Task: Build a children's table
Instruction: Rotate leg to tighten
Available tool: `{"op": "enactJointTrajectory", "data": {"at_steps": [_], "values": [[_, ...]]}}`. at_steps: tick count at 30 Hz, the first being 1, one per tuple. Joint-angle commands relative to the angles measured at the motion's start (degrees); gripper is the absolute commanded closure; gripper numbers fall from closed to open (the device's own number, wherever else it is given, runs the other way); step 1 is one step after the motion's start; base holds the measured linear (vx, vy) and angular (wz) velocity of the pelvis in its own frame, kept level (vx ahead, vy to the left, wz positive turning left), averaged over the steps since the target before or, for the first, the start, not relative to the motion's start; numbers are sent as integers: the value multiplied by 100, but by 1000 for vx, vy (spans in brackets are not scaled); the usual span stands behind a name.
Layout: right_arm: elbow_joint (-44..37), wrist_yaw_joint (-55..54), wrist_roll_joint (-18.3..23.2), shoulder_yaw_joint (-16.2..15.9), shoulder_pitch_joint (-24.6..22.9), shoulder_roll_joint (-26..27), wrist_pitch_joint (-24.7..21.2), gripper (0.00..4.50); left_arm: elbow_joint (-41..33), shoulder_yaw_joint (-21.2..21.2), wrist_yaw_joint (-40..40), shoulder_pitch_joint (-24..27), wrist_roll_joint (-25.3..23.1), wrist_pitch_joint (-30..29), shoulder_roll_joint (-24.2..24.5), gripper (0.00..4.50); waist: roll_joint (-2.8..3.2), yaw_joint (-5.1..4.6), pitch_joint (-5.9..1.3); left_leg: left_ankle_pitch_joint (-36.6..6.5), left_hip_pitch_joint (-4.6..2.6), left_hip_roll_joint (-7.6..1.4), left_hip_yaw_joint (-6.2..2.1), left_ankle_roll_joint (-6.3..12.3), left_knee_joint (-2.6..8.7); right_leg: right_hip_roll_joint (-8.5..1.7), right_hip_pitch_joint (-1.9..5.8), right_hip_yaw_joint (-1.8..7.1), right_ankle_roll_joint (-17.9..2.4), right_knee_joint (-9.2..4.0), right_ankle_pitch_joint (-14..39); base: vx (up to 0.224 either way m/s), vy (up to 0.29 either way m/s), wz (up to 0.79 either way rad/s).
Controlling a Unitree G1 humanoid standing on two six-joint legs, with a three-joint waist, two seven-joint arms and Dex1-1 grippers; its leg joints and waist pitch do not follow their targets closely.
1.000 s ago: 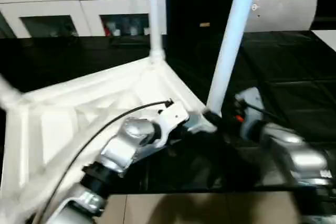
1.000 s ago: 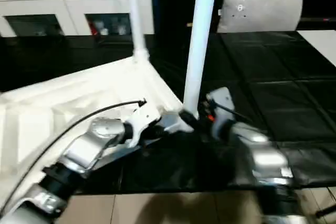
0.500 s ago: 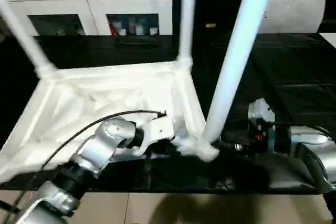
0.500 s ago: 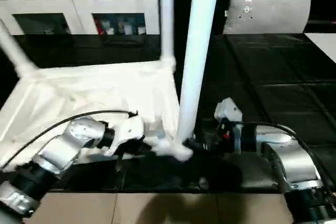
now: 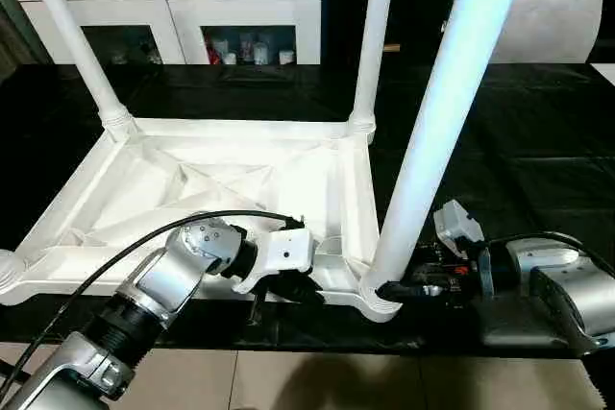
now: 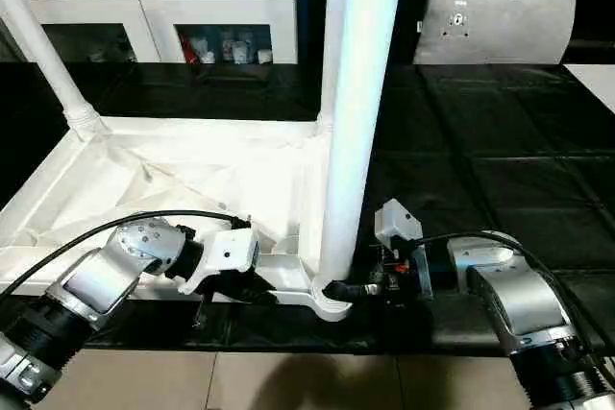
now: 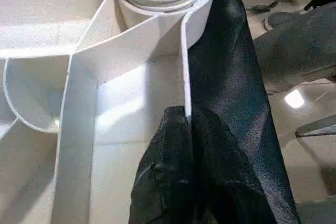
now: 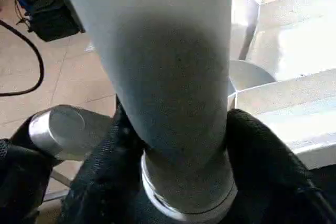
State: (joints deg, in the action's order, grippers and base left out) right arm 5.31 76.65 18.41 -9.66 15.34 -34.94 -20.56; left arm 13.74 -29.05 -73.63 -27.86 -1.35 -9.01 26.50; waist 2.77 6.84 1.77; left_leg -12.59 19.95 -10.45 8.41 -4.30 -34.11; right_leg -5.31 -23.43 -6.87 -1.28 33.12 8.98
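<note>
The white plastic rectangular tabletop [image 5: 221, 189] lies upside down, ribbed underside up, on a black sheet [image 5: 519, 160] spread over a table, its near long rim close to the sheet's front edge, with tan floor tiles [image 6: 317, 381] below. Three long white tapered tubular legs stand upright in its round corner sockets: one at the far left corner [image 5: 82, 50], one at the far right corner [image 5: 373, 40], and one at the near right corner [image 5: 437, 132], rising past the top of the head views.

The left gripper [image 7: 188, 124] has its two black fingers [image 7: 168, 145] pressed together on the thin upright wall of the tabletop's near rim, pinching it just beside the near right socket. The silver left forearm [image 5: 159, 285] reaches in from the near left, a black cable arching over it.

The right gripper [image 8: 184, 145] sits at the base of the near right leg, one black finger on either side of the tube [image 8: 262, 150]; both fingers lie against it, clasping it just above the socket.

Beyond the sheet stand a white cabinet with glass doors [image 5: 192, 7] and, to the right, a grey pillow [image 6: 495, 21]. In the left wrist view a person's grey trouser leg [image 7: 294, 40] shows past the sheet's edge.
</note>
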Motion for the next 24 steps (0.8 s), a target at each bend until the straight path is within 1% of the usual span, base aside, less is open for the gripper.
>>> {"op": "enactJointTrajectory", "data": {"at_steps": [1, 6, 9, 10, 11, 12, 13, 14, 15, 16, 17, 18, 19, 20, 21, 22, 23, 24], "values": [[12, 80, 76, -50, 53, -32, 10, 242, 26, -250, -235, -82, -104, 107, 11, 450, -92, -6, -322, -574, 54, -253, 10, 532, 384, -355, 388, 319, -999, -344, 1570, 0, 0, 0], [-118, 94, 249, -11, -55, 8, -164, 249, 11, -175, -214, -24, -21, 14, -23, 450, -98, -3, -324, -561, 58, -251, 12, 530, 380, -353, 394, 319, -991, -341, 1563, 0, 0, 0], [-342, -114, 439, 118, -183, 147, -400, 250, -55, -39, 20, 25, 57, -311, -137, 450, -99, -3, -323, -530, 55, -255, 13, 532, 383, -349, 396, 321, -997, -337, 1547, 0, 0, 0], [-342, -114, 439, 118, -183, 147, -400, 250, -55, -39, 20, 25, 57, -311, -137, 450, -102, 12, -323, -530, 60, -255, 11, 531, 380, -358, 394, 320, -983, -339, 1592, 0, 0, 0], [-425, -544, 384, 189, -212, 327, -524, 250, -81, 63, 300, 37, 62, -608, -266, 450, -102, 9, -325, -528, 55, -253, 13, 522, 384, -353, 395, 320, -975, -345, 1597, 0, 0, 0], [-430, -677, 342, 199, -210, 382, -543, 250, -86, 92, 376, 40, 66, -677, -306, 450, -94, 4, -315, -526, 61, -250, 5, 496, 389, -355, 392, 315, -956, -348, 1645, 0, 0, 0], [-438, -896, 272, 214, -207, 472, -573, 250, -95, 139, 501, 46, 73, -791, -371, 450, -100, -17, -305, -557, 60, -247, 14, 460, 397, -349, 387, 319, -933, -360, 1714, 0, 0, 0], [-430, -1550, 67, 263, -170, 760, -695, 250, -115, 276, 846, 57, 102, -1106, -564, 450, -97, -41, -294, -648, 57, -229, 11, 381, 405, -351, 389, 305, -844, -390, 1963, 0, 0, 0], [-425, -1700, 20, 276, -158, 828, -728, 250, -122, 305, 919, 60, 109, -1174, -607, 450, -103, -56, -284, -687, 53, -210, 20, 352, 405, -340, 378, 295, -780, -420, 2119, 0, 0, 0], [-367, -2224, -74, 353, -84, 1112, -924, 251, -129, 414, 1207, 44, 121, -1455, -778, 450, -88, -111, -272, -804, 68, -178, 13, 235, 417, -343, 383, 271, -593, -461, 2553, 0, 0, 0], [-295, -2714, -164, 427, -8, 1373, -1128, 251, -128, 511, 1473, 22, 127, -1728, -943, 450, -98, -128, -265, -853, 51, -172, 8, 201, 424, -332, 376, 250, -530, -496, 2675, 0, 0, 0], [-268, -2887, -199, 452, 19, 1466, -1197, 251, -126, 546, 1570, 13, 126, -1822, -1003, 450, -111, -200, -248, -983, 71, -140, -3, 135, 425, -320, 388, 215, -385, -530, 2934, 0, 0, 0], [-97, -3780, -418, 575, 158, 1937, -1472, 252, -58, 721, 2089, -54, 83, -2186, -1329, 450, -102, -242, -252, -993, 84, -139, -10, 82, 429, -320, 407, 214, -348, -515, 2954, 0, 0, 0], [-50, -4079, -502, 619, 195, 2090, -1547, 252, -34, 778, 2262, -78, 57, -2284, -1438, 450, -90, -329, -236, -1130, 69, -122, -23, 31, 430, -310, 371, 184, -262, -573, 3119, 0, 0, 0], [54, -4423, -617, 672, 250, 2254, -1543, 252, 36, 882, 2530, -122, 34, -2384, -1595, 450, -83, -398, -249, -1231, 38, -101, -25, 38, 410, -314, 353, 171, -215, -602, 3191, 0, 0, 0], [120, -4626, -687, 702, 283, 2349, -1529, 252, 79, 950, 2698, -149, 22, -2446, -1691, 450, -88, -444, -260, -1250, 41, -96, -25, 93, 403, -316, 351, 172, -212, -620, 3152, 0, 0, 0], [373, -5183, -895, 759, 384, 2571, -1397, 252, 233, 1164, 3186, -246, 21, -2532, -1979, 450, -86, -465, -258, -1227, 57, -95, -24, 121, 404, -313, 350, 177, -223, -620, 3104, 0, 0, 0], [373, -5183, -895, 759, 384, 2571, -1397, 252, 233, 1164, 3186, -246, 21, -2532, -1979, 450, -91, -480, -267, -1166, 55, -76, -10, 164, 382, -302, 341, 168, -239, -631, 3046, 0, 0, 0]]}}
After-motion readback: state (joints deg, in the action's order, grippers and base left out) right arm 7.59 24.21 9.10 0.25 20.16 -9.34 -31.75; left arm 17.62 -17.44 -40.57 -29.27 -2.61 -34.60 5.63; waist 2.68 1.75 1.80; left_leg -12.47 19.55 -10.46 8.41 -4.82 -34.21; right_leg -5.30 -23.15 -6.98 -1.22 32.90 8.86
